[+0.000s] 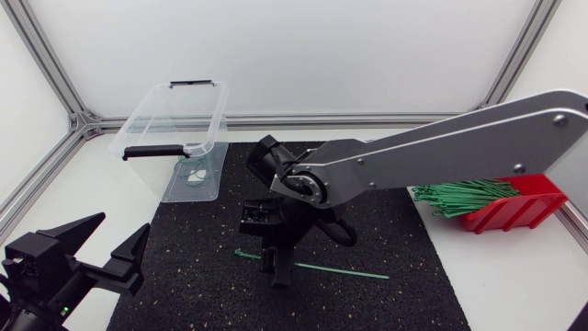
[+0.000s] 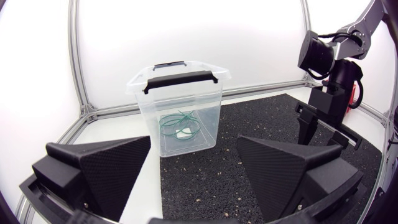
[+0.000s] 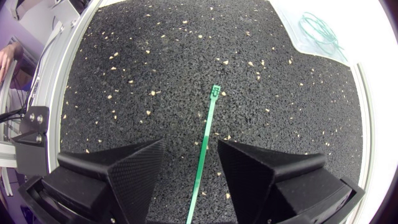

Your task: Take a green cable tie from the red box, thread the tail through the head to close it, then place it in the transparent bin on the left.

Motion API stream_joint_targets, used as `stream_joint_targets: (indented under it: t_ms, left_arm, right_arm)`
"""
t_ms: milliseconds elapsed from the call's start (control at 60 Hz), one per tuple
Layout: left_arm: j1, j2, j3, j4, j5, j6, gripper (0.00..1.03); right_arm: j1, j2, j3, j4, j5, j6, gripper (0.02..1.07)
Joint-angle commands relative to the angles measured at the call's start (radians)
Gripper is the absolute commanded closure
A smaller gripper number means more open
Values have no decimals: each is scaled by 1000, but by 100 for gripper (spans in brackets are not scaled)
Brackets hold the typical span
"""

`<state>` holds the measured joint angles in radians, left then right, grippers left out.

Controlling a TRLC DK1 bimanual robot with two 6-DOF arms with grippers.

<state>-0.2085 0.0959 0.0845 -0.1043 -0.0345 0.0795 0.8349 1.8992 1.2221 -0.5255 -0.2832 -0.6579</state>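
A single green cable tie [image 1: 340, 270] lies flat and unclosed on the black mat [image 1: 184, 267]. My right gripper [image 1: 276, 267] points down over the tie's head end. In the right wrist view the tie [image 3: 208, 130] runs between the fingers of this gripper [image 3: 190, 143]; they stand open, apart from it on both sides. My left gripper [image 1: 124, 225] sits open and empty at the front left corner, facing the transparent bin [image 2: 180, 93]. The red box [image 1: 519, 207] at the right holds a bundle of green ties [image 1: 464, 196].
The transparent bin [image 1: 152, 115] stands at the back left, with black handles and a few closed green ties [image 1: 195, 175] on its floor. Aluminium frame rails [image 1: 276, 120] border the table at the back and sides.
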Motion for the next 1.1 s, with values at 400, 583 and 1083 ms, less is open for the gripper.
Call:
stream_joint_targets:
  t_ms: [400,583,1083]
  left_arm:
    - [-6,-13,-19,-20,-1,17,7]
    - [-6,-15,-23,-14,-1,19,7]
    - [-6,-39,-31,-14,-1,19,7]
  right_arm:
    - [16,78,-10,9,88,14,65]
    - [21,81,-33,7,88,15,80]
    - [70,70,-82,-24,87,34,100]
